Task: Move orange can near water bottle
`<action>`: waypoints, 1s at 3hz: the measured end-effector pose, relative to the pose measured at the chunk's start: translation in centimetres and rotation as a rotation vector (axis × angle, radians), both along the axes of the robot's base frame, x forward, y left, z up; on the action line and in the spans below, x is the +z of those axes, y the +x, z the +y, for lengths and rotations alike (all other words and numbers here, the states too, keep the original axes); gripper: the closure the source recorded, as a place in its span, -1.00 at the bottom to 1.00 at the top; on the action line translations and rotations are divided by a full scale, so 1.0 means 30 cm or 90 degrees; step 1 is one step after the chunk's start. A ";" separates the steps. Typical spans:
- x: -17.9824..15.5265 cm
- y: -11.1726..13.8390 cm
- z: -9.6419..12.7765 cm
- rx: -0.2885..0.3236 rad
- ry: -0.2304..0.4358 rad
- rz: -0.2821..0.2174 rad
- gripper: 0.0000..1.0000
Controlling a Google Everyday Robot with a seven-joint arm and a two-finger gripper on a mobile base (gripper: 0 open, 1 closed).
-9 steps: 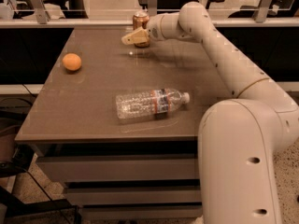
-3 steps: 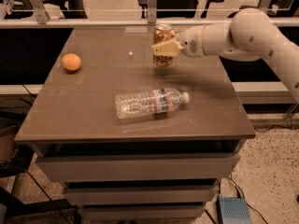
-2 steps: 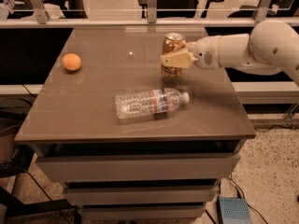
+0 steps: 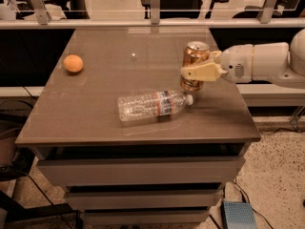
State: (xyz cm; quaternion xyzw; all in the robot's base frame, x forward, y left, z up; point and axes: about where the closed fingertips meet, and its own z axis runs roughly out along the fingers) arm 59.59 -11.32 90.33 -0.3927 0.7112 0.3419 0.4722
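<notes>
The orange can [image 4: 194, 61] is held upright over the brown table [image 4: 95, 113], just right of and behind the white cap of the water bottle [image 4: 151, 106]. The clear bottle lies on its side near the table's front, cap pointing right. My gripper [image 4: 196, 72] reaches in from the right on a white arm, and its beige fingers [image 4: 202, 72] are closed around the can's middle. The can's base is at or just above the tabletop; I cannot tell whether it touches.
A round orange fruit [image 4: 73, 63] sits at the table's left side. A glass rail with metal posts [image 4: 154, 4] runs along the far edge. Drawers [image 4: 138, 171] are below the tabletop. The table's right edge is close under my arm.
My gripper has carried the can from the far middle of the table toward the front right, ending beside the bottle's cap. The bottle and the fruit have not moved.
</notes>
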 end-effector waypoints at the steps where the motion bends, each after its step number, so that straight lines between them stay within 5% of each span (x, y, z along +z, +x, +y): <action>1: -0.026 -0.044 -0.033 0.008 -0.012 -0.004 1.00; 3: -0.073 -0.048 -0.051 0.018 -0.020 -0.020 1.00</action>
